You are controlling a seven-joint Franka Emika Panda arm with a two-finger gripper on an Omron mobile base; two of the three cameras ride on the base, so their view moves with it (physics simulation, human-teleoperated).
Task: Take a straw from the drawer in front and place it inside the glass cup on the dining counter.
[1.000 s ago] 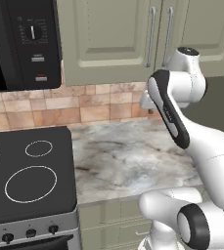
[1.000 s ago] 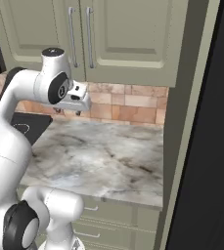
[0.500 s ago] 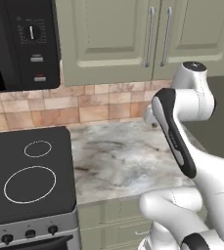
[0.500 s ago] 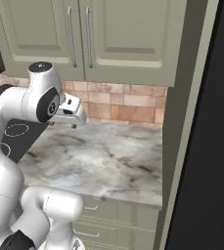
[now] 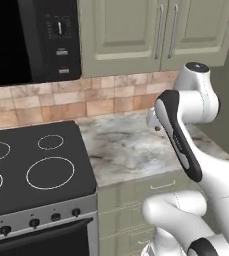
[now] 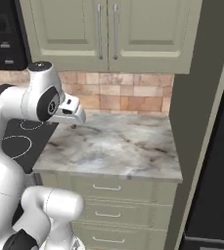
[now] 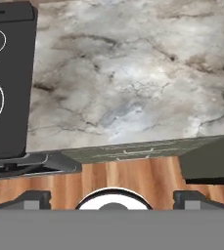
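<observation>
The drawer point(image 6: 107, 187) is the top one of a sage-green stack under the marble worktop point(image 6: 113, 146), and it is shut. It also appears as the drawer point(image 5: 163, 185) and, from above, as a thin green drawer front point(image 7: 133, 152). My gripper point(image 6: 74, 125) hangs in front of the worktop, pointing down. In the hand view the gripper point(image 7: 112, 197) is open, its two dark fingertips point(image 7: 35, 197) standing wide apart with nothing between them. The straw, the glass cup and the dining counter are out of view.
A black cooktop point(image 5: 31, 165) adjoins the worktop on the left, with a microwave point(image 5: 31, 40) above it. Green wall cabinets point(image 6: 108, 34) hang over the tile backsplash point(image 6: 128, 95). A tall green panel point(image 6: 196, 97) closes the right side. Wooden floor point(image 7: 128, 176) lies in front of the drawers.
The whole picture has shifted a little, so the base has moved. The arm has swung lower and the hand now tips down in front of the worktop. The jaws have widened slightly.
</observation>
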